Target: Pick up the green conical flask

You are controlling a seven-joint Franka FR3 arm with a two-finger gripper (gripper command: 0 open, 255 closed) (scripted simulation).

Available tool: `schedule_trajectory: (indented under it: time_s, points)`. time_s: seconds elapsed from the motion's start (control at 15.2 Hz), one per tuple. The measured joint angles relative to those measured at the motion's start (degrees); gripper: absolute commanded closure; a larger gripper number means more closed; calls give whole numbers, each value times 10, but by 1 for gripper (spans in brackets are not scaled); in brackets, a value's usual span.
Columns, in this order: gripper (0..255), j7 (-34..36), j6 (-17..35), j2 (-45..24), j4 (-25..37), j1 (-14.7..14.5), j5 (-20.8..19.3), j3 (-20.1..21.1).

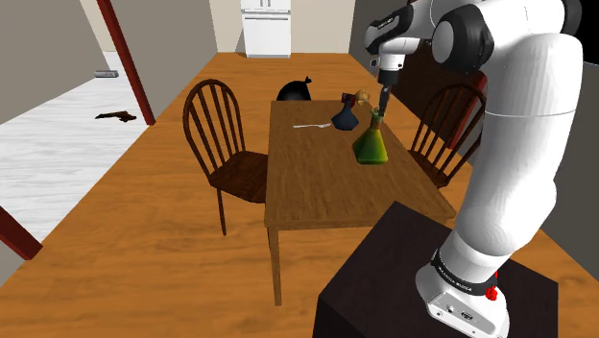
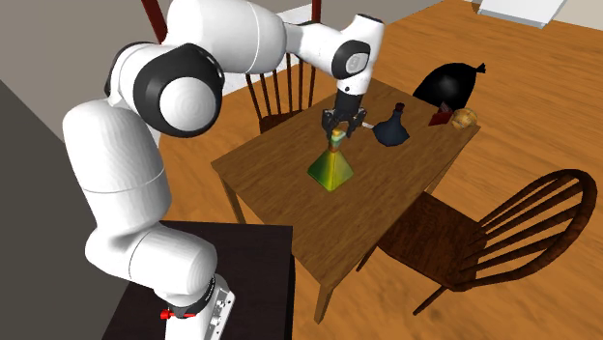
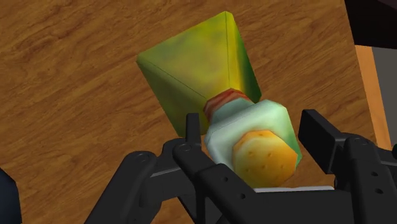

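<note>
The black end effector stood around the collar of the green conical flask, just under its stopper. We could not tell whether it was clenched on the collar or merely flanking it. The flask had a faceted, pyramid-like body mottled green and yellow, an orange ring at the neck, a pale green collar and a tan, cork-like stopper. It stood upright on the wood-grain table, near the edge at the shoulder view's right, with the end effector coming down on it from above.

Just beyond the flask we saw a squat dark blue flask, apart from it, and a thin pale fork lying flat nearer the table's middle. A small tan lump sat at the far corner. Dark spindle-backed wooden chairs flanked the table, and a black sack lay on the plank floor behind it. Lettering on the band at the arm's base was too small to read.
</note>
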State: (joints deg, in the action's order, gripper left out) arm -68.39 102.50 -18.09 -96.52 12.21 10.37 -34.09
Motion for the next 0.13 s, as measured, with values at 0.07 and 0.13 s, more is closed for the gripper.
schedule_trajectory:
  time_s: [0.07, 0.13]
  points:
    - [255, 1, -8, -1, 9, 1, 0, 0]
    - [255, 1, -13, 1, 12, 1, -1, -1]
